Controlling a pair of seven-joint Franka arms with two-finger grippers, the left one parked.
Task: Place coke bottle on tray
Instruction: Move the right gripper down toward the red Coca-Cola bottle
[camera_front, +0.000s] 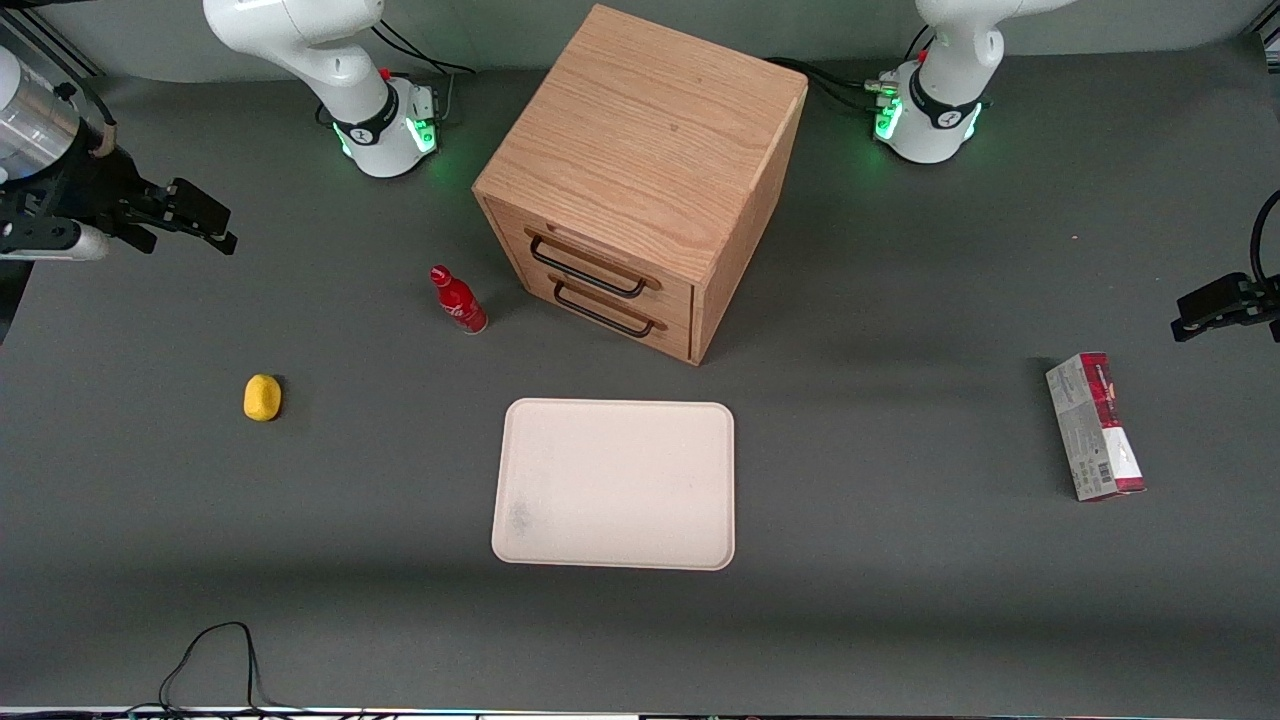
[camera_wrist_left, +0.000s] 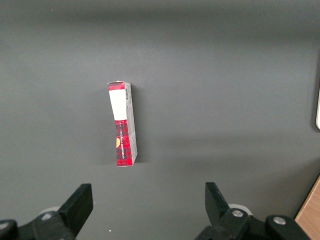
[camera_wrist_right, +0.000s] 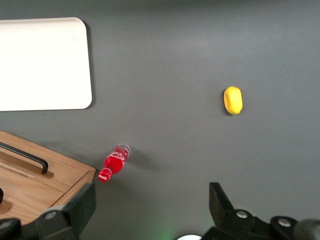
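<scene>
My gripper (camera_front: 205, 222): fingers (camera_wrist_right: 75, 210) spread, holding nothing, raised over counter (camera_front: 900, 600). Coke bottle (camera_front: 459, 300): upright beside cabinet (camera_front: 640, 180), well apart from my fingers. Tray (camera_front: 615, 484): bare. Grasp, carry, placement all pending.

Robot lab, grey matted table (camera_front: 900, 300), two arm bases bolted on, loose cables (camera_front: 210, 660)

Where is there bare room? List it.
The tray is bare all over. Open mat lies between the tray and the carton, and between the lemon and the tray. It is tightest where the bottle stands beside the cabinet. The tool, open, hangs above the mat.
</scene>
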